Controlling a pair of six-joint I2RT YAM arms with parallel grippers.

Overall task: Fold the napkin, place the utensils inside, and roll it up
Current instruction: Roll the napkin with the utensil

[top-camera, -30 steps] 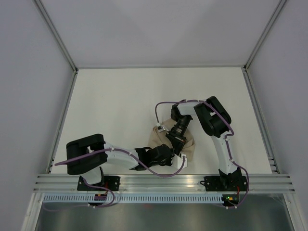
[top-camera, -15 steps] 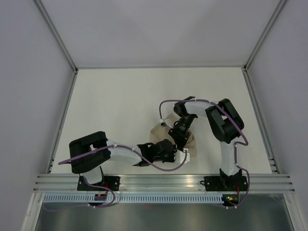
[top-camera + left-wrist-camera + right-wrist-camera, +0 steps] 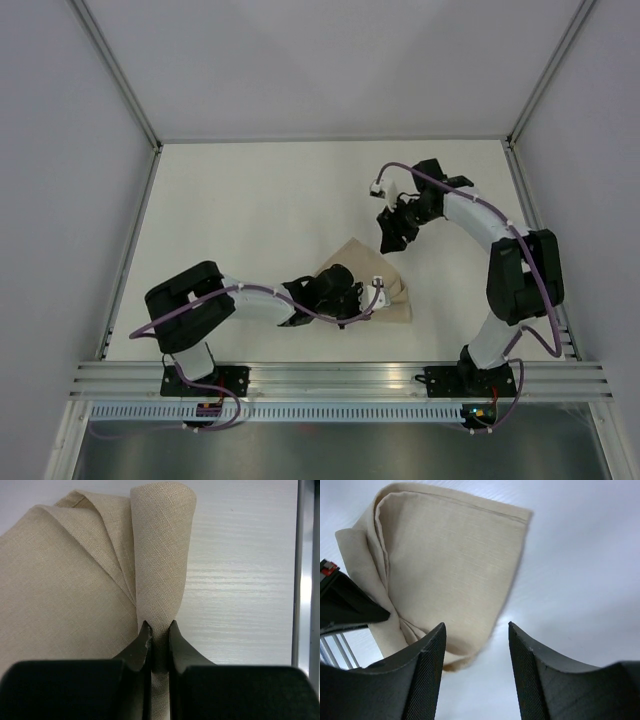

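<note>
A rolled fold of the beige napkin (image 3: 392,300), laid on the white table (image 3: 250,220), is pinched tightly by the left gripper (image 3: 159,630), while the right gripper (image 3: 476,626) is held empty beyond it, jaws spread wide.

The napkin (image 3: 65,590) is cut off by the left edge of the left wrist view; its rolled end sticks out in plain view beyond the pinching fingers of the left gripper (image 3: 159,630). In the top view its left part is covered by that wrist. In the right wrist view its lower corner is hidden behind the right gripper (image 3: 476,626). The utensils cannot be made out anywhere.
</note>
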